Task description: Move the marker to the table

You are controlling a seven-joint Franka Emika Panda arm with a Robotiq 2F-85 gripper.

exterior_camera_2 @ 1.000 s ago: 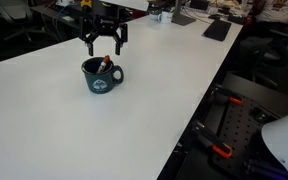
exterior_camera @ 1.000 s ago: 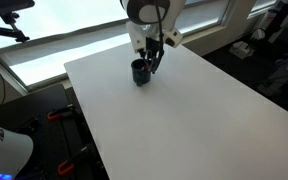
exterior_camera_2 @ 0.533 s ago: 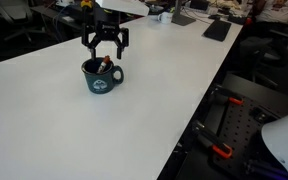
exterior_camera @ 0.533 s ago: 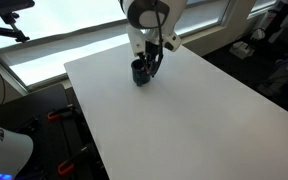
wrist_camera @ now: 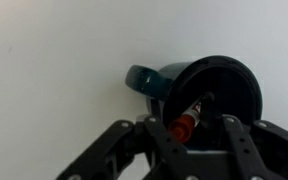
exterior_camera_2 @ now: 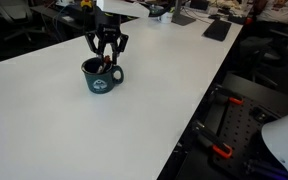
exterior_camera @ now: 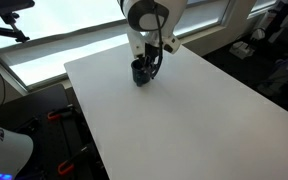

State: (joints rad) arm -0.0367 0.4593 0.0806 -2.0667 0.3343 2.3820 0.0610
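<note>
My claw point(exterior_camera_2: 106, 61) hung straight down over the dark blue mug point(exterior_camera_2: 100, 79), which stood upright on the white desk point(exterior_camera_2: 144, 125), near one end of it as seen in an exterior view point(exterior_camera: 189, 120). The marker point(wrist_camera: 188, 121) had not reached the desk: it stood inside the mug, leaning against the rim, with its red-orange tip uppermost. In the wrist view my claw point(wrist_camera: 195, 124) came in from the bottom edge, and the marker's tip sat between its two black fingers point(wrist_camera: 230, 135). The jaws stood partway open, one on each side of the tip. I could not tell whether either finger pressed on the marker, so I could not say that I had hold of it. The mug's handle point(wrist_camera: 142, 80) pointed away from the fingers and off to the side in that view. The mug's foot rested flat on the desk, and nothing else lay near it.
</note>
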